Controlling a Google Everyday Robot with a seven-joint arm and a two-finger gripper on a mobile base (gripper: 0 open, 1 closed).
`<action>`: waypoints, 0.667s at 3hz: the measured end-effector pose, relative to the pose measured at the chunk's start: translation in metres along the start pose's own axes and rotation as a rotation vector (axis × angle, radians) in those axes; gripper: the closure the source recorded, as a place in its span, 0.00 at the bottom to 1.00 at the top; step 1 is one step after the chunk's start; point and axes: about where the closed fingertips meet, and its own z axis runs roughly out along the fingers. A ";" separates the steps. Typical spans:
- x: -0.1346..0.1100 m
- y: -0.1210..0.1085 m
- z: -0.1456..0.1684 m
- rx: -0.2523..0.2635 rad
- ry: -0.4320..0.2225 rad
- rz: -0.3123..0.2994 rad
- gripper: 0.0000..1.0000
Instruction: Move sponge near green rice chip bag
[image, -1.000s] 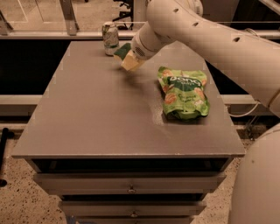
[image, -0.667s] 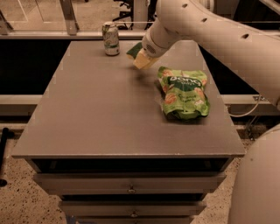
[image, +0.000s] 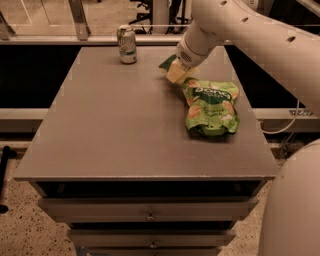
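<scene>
Camera view showed the gripper (image: 181, 62) opening to release the sponge (image: 174, 73), which it had carried away from the can (image: 127, 44) within the last second. The green rice chip bag (image: 212, 107) lay just in front of the gripper, so probably only finishing the release remained.

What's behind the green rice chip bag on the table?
Just behind its far left corner is the sponge, being released by the end effector. Farther back left stands a can. The arm covers the sponge's far end.
</scene>
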 end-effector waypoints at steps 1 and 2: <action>0.012 -0.005 -0.002 -0.005 0.036 0.011 0.58; 0.024 -0.011 0.002 -0.006 0.068 0.006 0.28</action>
